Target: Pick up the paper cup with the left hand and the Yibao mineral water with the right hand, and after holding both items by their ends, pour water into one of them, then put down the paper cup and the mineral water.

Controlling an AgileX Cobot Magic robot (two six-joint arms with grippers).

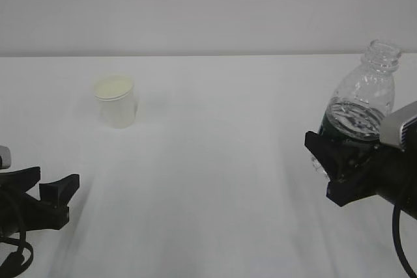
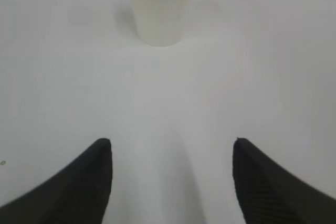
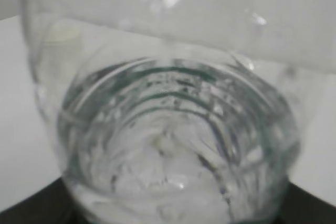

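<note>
Gripping the uncapped, tilted Yibao mineral water (image 1: 362,99) low, the right hand (image 1: 339,161) risks spilling early, while the paper cup (image 2: 160,6) stands ahead of the spread, empty left hand (image 2: 172,174).

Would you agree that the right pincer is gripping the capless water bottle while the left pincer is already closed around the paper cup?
Not quite. The right pincer does grip the capless water bottle, but the left pincer is open and empty; the left wrist view shows the paper cup standing apart, ahead of its fingers.
</note>
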